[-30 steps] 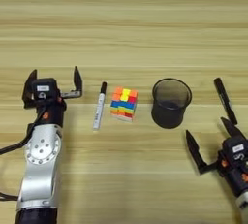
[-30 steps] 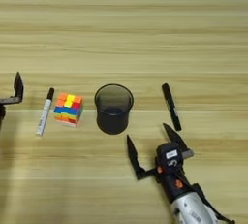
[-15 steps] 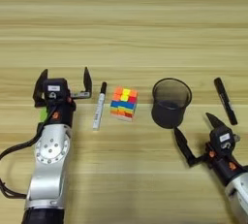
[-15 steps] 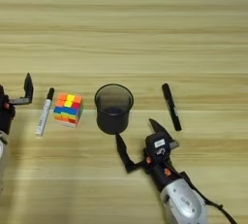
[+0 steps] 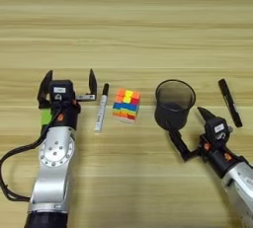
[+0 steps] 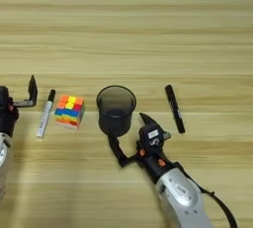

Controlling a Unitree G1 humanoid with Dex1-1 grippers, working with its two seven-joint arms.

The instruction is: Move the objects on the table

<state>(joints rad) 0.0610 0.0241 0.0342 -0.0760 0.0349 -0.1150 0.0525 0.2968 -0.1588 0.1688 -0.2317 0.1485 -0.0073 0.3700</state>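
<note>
Both arms have moved inward: the left gripper, fingers spread, sits just left of the white black-capped marker; the right gripper, fingers spread, nears the dark translucent round cup. Multicoloured puzzle cube lies between; slim black marker rightmost. Bare light tan wood-grain table stretches beyond.

Black cable, perhaps wiring, lower left.

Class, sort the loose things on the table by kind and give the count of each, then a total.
Markers: 2, a white black-capped marker and a slim black marker
Puzzle cubes: 1, multicoloured puzzle cube
Cups: 1, dark round cup
Other: 1, green object by the left arm
Total: 5
</note>
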